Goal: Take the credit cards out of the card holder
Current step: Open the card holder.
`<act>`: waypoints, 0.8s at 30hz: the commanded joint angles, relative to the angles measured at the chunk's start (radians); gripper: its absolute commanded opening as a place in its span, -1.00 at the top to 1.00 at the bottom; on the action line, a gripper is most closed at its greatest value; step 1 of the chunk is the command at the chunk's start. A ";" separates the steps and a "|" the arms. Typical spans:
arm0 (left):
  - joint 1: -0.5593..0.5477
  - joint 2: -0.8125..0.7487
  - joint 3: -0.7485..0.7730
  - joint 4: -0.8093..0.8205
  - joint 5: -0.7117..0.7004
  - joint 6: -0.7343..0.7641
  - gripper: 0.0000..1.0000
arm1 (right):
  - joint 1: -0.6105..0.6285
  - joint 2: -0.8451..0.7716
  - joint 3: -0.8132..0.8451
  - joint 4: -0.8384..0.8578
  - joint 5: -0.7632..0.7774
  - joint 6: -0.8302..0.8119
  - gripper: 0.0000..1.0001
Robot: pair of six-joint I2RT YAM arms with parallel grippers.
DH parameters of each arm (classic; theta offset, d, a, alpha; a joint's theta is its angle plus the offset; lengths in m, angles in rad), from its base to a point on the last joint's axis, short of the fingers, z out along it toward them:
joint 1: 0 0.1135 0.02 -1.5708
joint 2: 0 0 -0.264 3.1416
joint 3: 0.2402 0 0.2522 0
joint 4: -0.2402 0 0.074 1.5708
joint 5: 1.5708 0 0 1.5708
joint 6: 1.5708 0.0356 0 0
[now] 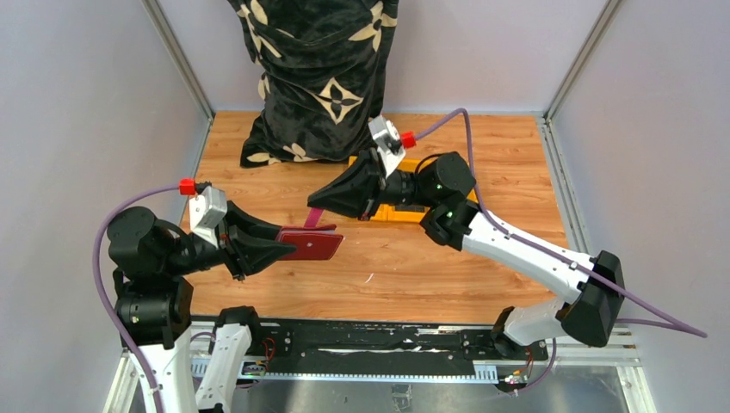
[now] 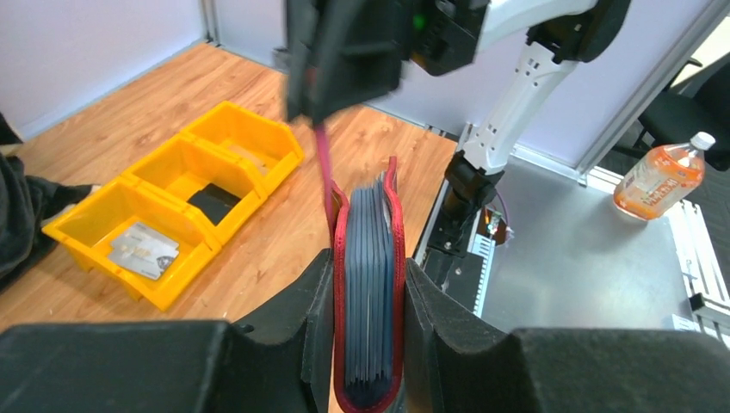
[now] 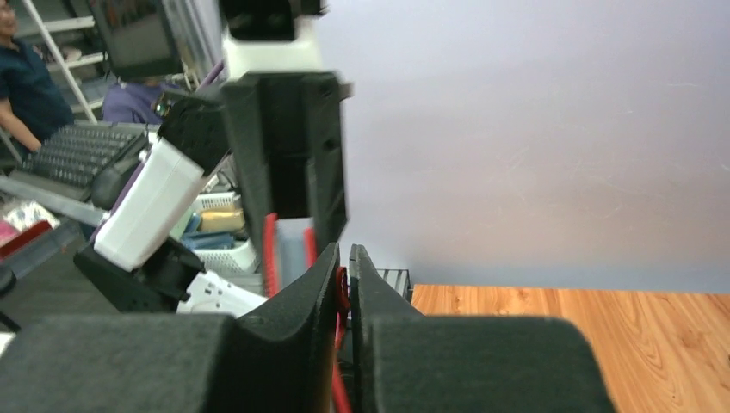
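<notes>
yellow bin (image 1: 403,213): mostly behind right arm (image 1: 516,245) | card holder (image 2: 368,284): partly covered by left gripper | strap tab (image 2: 325,168): upper end inside right gripper (image 2: 312,110)

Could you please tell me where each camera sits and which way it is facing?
Top external: above and behind the bases, looking down on the table; left arm and right arm both show.
Left wrist: on the left arm, looking along its fingers, past the clamped card holder, toward the yellow bin and right hand.
Right wrist: on the right arm, looking along its fingers, pinching the strap, toward the left arm.
Shared: all three show the card holder.
</notes>
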 commanded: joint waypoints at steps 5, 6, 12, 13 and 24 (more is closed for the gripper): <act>-0.008 -0.024 0.034 -0.009 0.061 -0.014 1.00 | -0.046 0.046 0.113 -0.036 -0.021 0.209 1.00; -0.008 -0.023 0.038 -0.009 0.060 -0.013 1.00 | -0.046 0.042 0.105 -0.040 -0.016 0.212 1.00; -0.008 -0.032 0.030 -0.011 0.063 -0.001 1.00 | -0.049 0.037 0.133 -0.180 0.025 0.195 1.00; -0.008 -0.034 0.027 -0.010 0.061 0.001 1.00 | -0.049 0.040 0.145 -0.199 0.026 0.191 1.00; -0.008 -0.043 0.015 -0.013 0.047 0.013 0.98 | -0.043 -0.003 0.121 -0.246 0.037 0.133 1.00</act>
